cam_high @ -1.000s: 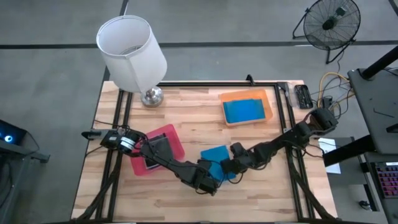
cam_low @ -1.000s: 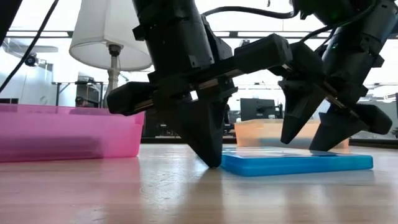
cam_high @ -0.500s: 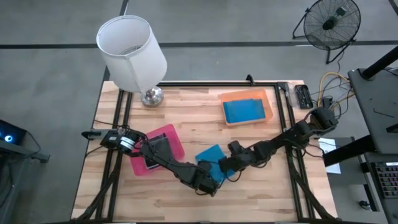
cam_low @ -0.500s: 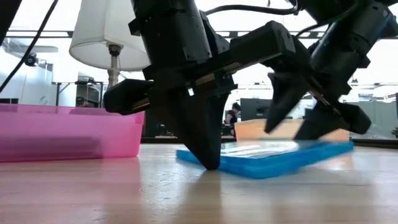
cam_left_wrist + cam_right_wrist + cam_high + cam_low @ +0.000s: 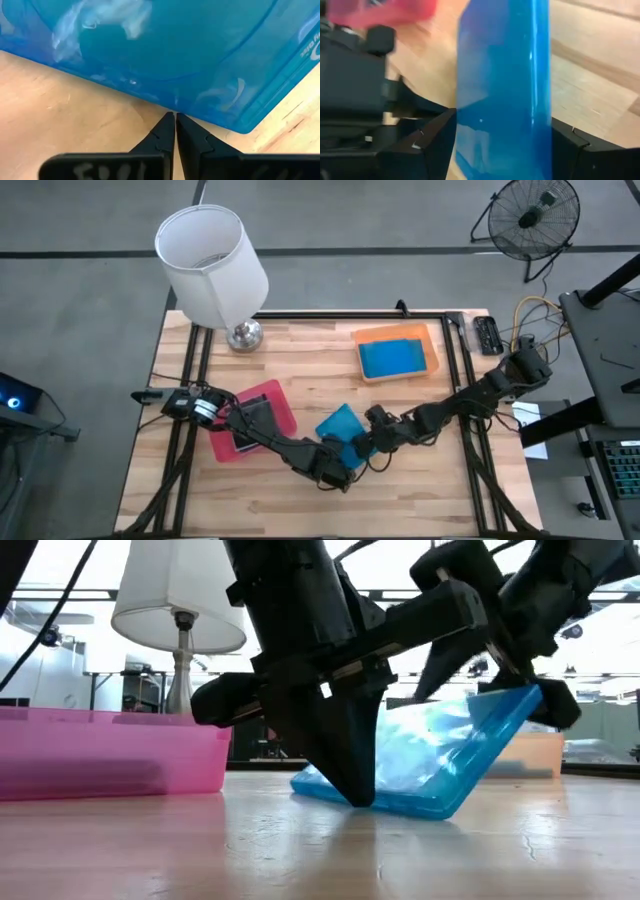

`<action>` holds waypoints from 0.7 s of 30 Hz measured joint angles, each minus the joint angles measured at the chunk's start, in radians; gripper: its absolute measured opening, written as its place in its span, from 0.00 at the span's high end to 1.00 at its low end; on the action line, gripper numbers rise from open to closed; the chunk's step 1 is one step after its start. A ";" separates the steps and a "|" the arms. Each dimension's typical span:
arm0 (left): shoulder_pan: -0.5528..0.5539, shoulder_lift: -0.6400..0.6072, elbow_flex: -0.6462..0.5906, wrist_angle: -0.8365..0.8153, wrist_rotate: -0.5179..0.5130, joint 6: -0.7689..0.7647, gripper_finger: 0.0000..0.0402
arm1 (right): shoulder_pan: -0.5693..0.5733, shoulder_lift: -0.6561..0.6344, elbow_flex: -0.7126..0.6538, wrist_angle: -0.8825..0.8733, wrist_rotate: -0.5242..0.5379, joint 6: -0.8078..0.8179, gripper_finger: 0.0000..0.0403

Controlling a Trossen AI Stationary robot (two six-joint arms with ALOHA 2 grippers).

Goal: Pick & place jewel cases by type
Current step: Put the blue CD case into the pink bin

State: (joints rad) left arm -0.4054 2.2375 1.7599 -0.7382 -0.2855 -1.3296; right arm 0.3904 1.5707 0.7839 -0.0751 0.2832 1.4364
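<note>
A translucent blue jewel case (image 5: pixel 340 425) stands tilted on the wooden table near its front middle. My right gripper (image 5: pixel 362 442) is partly open around its raised edge. My left gripper (image 5: pixel 338 465) is shut, and its fingertips stand on the table at the case's low edge (image 5: pixel 345 795). Dark jewel cases (image 5: pixel 250 417) lie in the pink tray (image 5: pixel 275 395) at the left. Blue jewel cases (image 5: pixel 392 358) lie in the orange tray (image 5: pixel 430 340) at the far right. My left gripper touches the case's low edge (image 5: pixel 170 102) with the tips of its shut fingers (image 5: pixel 167 130), which point down onto the table. That edge rests on the table against them. My right gripper has the case's raised edge (image 5: pixel 505 115) between its two partly open fingers (image 5: pixel 432 145). It comes from the table's right, slanting down. The case tilts up toward the right (image 5: pixel 520 705), its opposite edge on the table.
A white lamp (image 5: pixel 212 265) stands at the table's far left corner. A black frame (image 5: pixel 350 315) runs along the table's far and side edges. Bare wood lies between the two trays and in front of the grippers.
My right gripper has risen and gone a little toward the table's left, still partly open around the blue case's edge. The case, flat on the table a second ago, has tipped up. Its right edge is lifted, and its left edge has stayed on the table by my left gripper's fingertips.
</note>
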 joint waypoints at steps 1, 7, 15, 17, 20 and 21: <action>0.000 0.000 0.000 0.002 0.002 0.004 1.00 | 0.000 0.012 -0.001 0.000 -0.009 0.001 0.43; 0.000 0.000 0.000 0.002 0.019 0.019 1.00 | 0.000 0.035 -0.002 -0.001 -0.032 0.024 0.59; 0.003 -0.001 0.000 -0.001 0.032 0.019 1.00 | -0.001 0.017 0.001 0.017 -0.026 0.006 0.91; 0.004 -0.010 0.000 -0.007 0.048 0.020 1.00 | -0.001 0.010 0.002 0.017 -0.026 0.006 0.96; 0.004 -0.038 0.000 -0.022 0.062 0.002 1.00 | -0.002 -0.013 0.001 0.000 -0.026 -0.004 0.96; 0.004 -0.048 0.000 -0.032 0.062 -0.003 1.00 | -0.004 -0.024 -0.001 -0.009 -0.025 -0.011 0.96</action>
State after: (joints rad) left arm -0.4019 2.1893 1.7596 -0.7702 -0.2237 -1.3321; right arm 0.3869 1.5471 0.7828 -0.0841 0.2580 1.4250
